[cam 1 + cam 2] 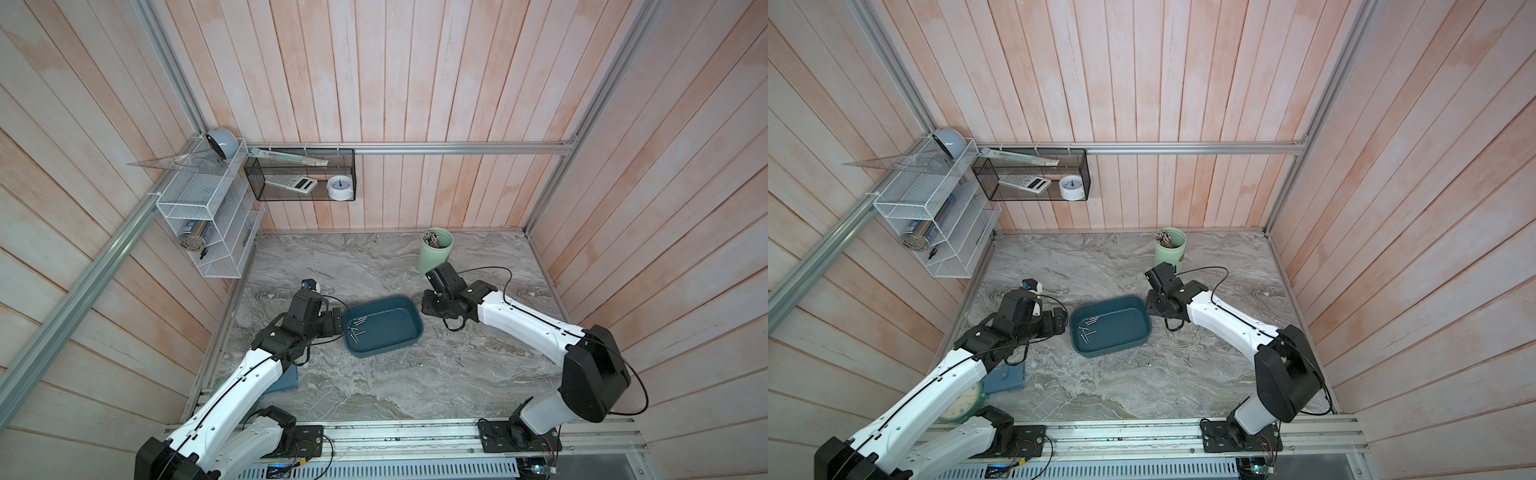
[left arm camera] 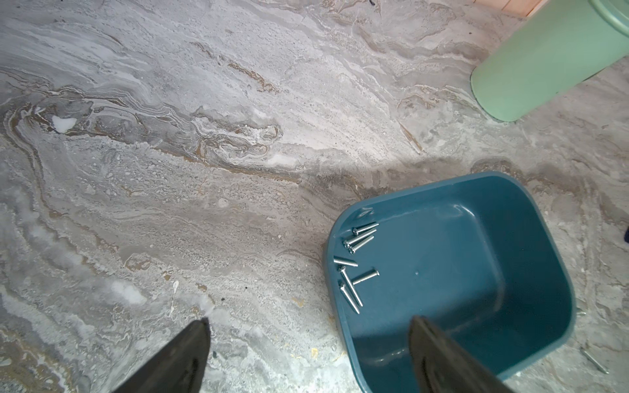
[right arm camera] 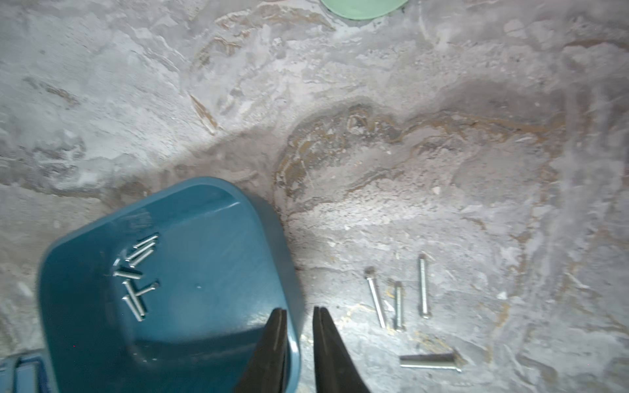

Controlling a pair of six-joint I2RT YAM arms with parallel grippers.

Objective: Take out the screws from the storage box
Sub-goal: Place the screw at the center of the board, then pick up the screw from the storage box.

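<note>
In both top views, the storage box [image 1: 388,332] [image 1: 1121,330] is seen lying flat on the marbled surface [image 1: 374,386], between the two arms. Seven of the screws [image 2: 366,277] are gathered inside it, at the end nearest the left arm, three of them side by side and the rest scattered just beside them. Several more screws [image 3: 423,285] are laid out on the surface just outside the box, on the right arm's side, and one further screw [image 1: 459,361] is seen a little apart from them.

The left jaws are spread wide with nothing between them. In the left wrist view, one is placed over the near corner of the box and the other over bare surface.

The right jaws are parted only by a narrow gap, and no screw is seen held in it. In the right wrist view, the rim of the box is framed between their tips. Whether that rim is touched cannot be told, as the view is blurred. A pale green cup [image 1: 435,249] is stood well behind the box.
</note>
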